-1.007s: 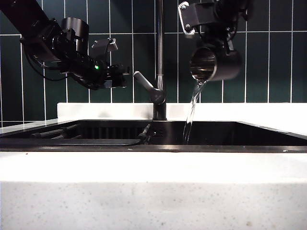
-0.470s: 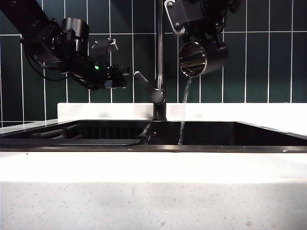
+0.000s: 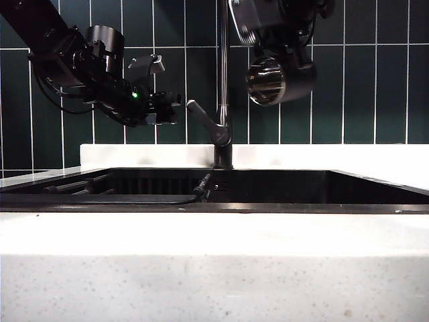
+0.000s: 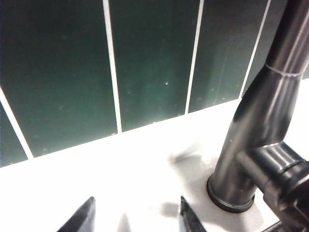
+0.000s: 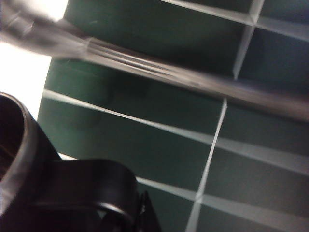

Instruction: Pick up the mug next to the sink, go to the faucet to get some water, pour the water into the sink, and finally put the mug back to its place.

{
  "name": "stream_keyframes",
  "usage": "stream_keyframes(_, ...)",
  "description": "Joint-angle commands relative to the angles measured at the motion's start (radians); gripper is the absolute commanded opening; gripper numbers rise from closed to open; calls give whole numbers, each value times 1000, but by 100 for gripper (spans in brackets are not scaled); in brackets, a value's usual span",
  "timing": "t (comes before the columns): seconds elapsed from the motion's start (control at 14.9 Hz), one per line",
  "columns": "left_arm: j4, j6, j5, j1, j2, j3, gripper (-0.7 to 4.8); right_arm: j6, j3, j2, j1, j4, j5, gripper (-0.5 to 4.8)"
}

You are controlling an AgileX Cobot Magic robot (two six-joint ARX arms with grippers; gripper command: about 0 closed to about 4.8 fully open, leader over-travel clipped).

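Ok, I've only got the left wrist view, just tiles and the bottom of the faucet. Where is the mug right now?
Observer: The mug hangs high, just right of the faucet pipe. It is tipped on its side above the sink and held from above by the right tool.
Operator: Is water coming out of it?
Observer: No stream shows between its mouth and the basin.
Operator: And how does my left tool sit against the lever?
Observer: It hovers open just left of the lever's tip, about level with it, with a sliver of tile between them.
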State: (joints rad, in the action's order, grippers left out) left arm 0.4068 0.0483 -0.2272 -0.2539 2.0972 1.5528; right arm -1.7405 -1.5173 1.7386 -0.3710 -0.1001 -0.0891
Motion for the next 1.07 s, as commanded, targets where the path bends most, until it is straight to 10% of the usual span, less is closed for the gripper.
stream_keyframes(0.07,12,-8,-6,-2,-6,2,209,367,-8,-11,19,-116,-86,-1)
stream_keyframes(0.4,2,-45,-92,-6,-6,2,209,940,-8,-11,69,-143,-343,-1)
stream_keyframes(1.07,-146,57,-42,-8,-148,2,209,1363,-6,-11,258,-21,-205,-1)
